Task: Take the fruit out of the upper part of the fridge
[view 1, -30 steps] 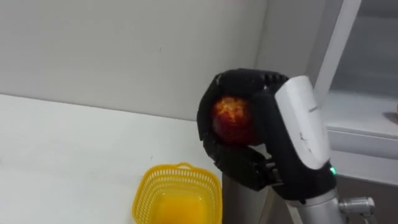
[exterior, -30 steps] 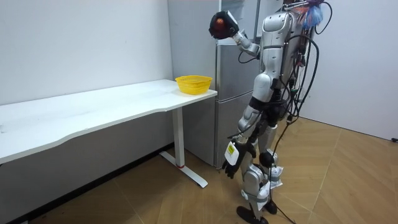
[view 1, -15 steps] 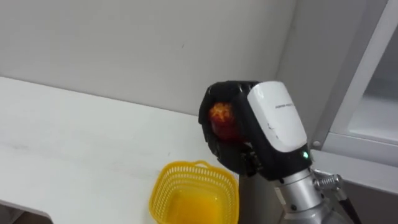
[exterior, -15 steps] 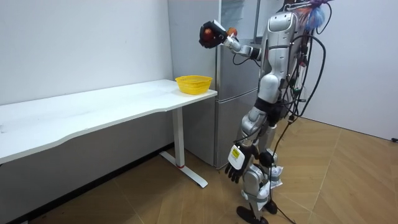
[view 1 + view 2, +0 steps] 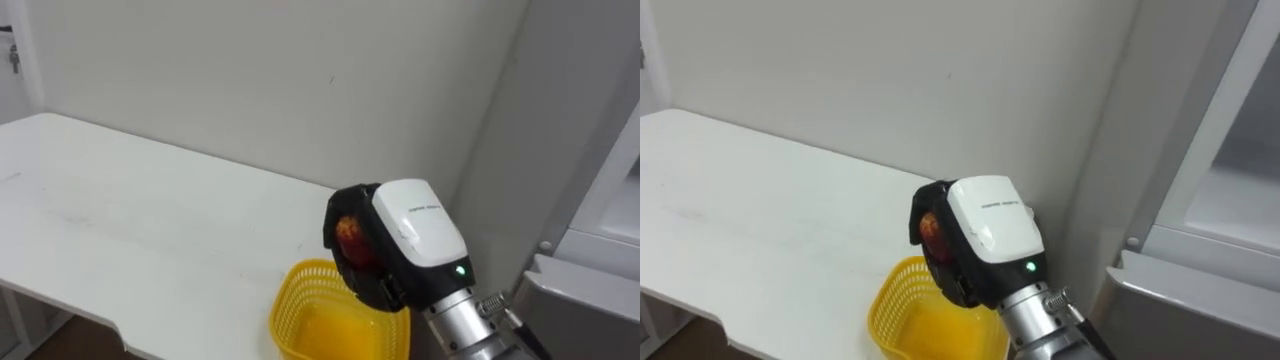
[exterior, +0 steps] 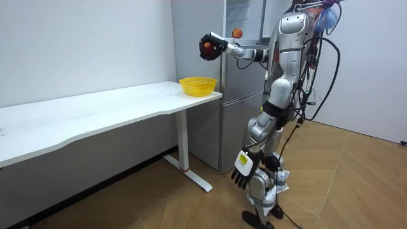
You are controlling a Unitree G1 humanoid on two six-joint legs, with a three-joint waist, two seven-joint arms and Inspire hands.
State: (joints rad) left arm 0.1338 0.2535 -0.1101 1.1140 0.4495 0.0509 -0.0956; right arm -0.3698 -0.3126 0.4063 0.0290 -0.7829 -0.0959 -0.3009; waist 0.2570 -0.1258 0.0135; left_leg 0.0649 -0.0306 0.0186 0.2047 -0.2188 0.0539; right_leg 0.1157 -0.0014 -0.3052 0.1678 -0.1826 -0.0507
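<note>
A red apple (image 5: 349, 235) sits in my right hand (image 5: 405, 235), whose dark fingers are curled round it. The hand is held out just above the near rim of a yellow mesh basket (image 5: 335, 322), which stands on the right end of the white table (image 5: 130, 230). In the room view I stand in front of the fridge (image 6: 245, 95), the right hand (image 6: 208, 46) stretched over the table's end above the basket (image 6: 198, 84). My left hand (image 6: 243, 168) hangs by my thigh with its fingers relaxed. Another reddish fruit (image 6: 236, 32) lies in the open upper fridge.
The fridge's open upper compartment and its door frame (image 5: 600, 210) are at my right. A bare white wall (image 5: 250, 80) stands behind the table. The long table runs off towards the room view's left over a wooden floor (image 6: 191, 203).
My right hand has carried the apple away from the fridge, leftward and lower, to just above the basket. My head has turned left, so more of the table shows.
</note>
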